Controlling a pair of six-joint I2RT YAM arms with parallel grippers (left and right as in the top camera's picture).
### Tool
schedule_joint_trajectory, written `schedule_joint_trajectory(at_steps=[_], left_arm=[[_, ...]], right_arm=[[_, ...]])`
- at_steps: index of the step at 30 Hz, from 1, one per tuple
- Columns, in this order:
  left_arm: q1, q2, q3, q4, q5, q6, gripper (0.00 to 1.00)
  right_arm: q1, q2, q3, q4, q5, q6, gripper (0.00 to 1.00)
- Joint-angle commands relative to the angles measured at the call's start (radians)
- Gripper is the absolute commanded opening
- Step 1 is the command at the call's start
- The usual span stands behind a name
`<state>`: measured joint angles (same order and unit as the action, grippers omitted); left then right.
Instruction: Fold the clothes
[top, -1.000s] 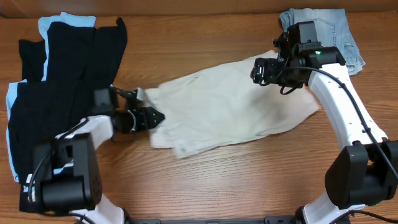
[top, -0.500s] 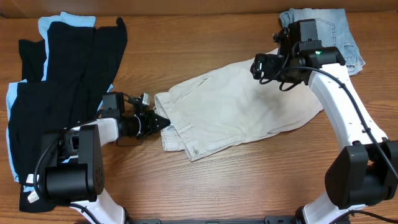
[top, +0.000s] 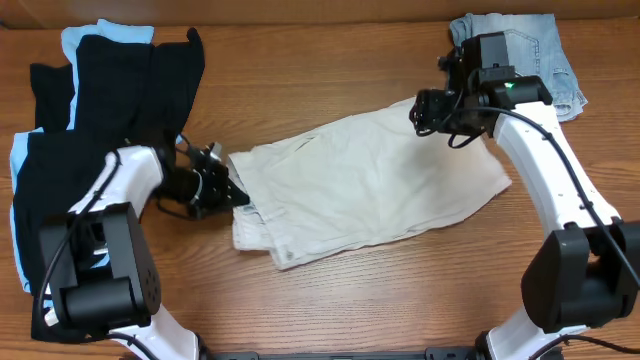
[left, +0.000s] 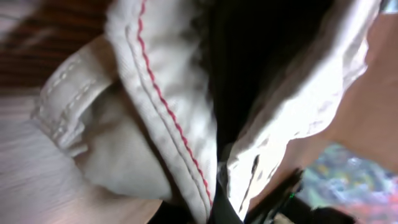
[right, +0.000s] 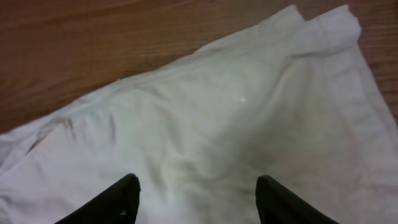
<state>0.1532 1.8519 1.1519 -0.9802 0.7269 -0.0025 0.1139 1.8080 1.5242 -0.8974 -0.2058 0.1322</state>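
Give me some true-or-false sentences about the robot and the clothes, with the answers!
1. The left fingers pinch the edge of the beige shorts. True.
2. The right fingers squeeze the beige shorts. False: they are open, above the cloth.
3. The black clothes lie on top of the beige shorts. False: they lie apart, on the left side.
4. The denim shorts sit at the far right of the table. True.

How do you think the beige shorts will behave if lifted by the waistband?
Probably floppy: the beige shorts lie flat and wrinkled. Likely to sag and drape, since the waistband end is bunched. Probably light, with thin creased fabric.
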Motion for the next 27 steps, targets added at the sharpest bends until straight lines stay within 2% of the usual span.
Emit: schedule_joint_trajectory(at_steps=[1, 4, 9, 13, 20, 27], left_arm=[[0.005, -0.061, 0.151, -0.114, -0.139, 0.138, 0.04], [0.005, -0.063, 0.251, -0.178, -0.206, 0.157, 0.04], [0.005, -0.063, 0.331, -0.182, -0.275, 0.156, 0.04], [0.006, -0.063, 0.350, -0.178, -0.293, 0.151, 0.04], [0.006, -0.063, 0.499, -0.273, -0.294, 0.145, 0.04], [0.005, -0.063, 0.660, -0.401, -0.332, 0.144, 0.04]], right_arm=[[0.004, 0.036, -0.027, 0.012, -0.017, -0.002, 0.57], [0.004, 0.065, -0.027, 0.011, -0.033, -0.003, 0.56], [0.004, 0.122, -0.027, 0.008, -0.071, -0.002, 0.54], [0.004, 0.169, -0.027, -0.005, -0.085, -0.002, 0.40], [0.003, 0.219, -0.028, -0.010, -0.137, -0.002, 0.06], [0.003, 0.220, -0.028, -0.044, -0.137, -0.003, 0.04]])
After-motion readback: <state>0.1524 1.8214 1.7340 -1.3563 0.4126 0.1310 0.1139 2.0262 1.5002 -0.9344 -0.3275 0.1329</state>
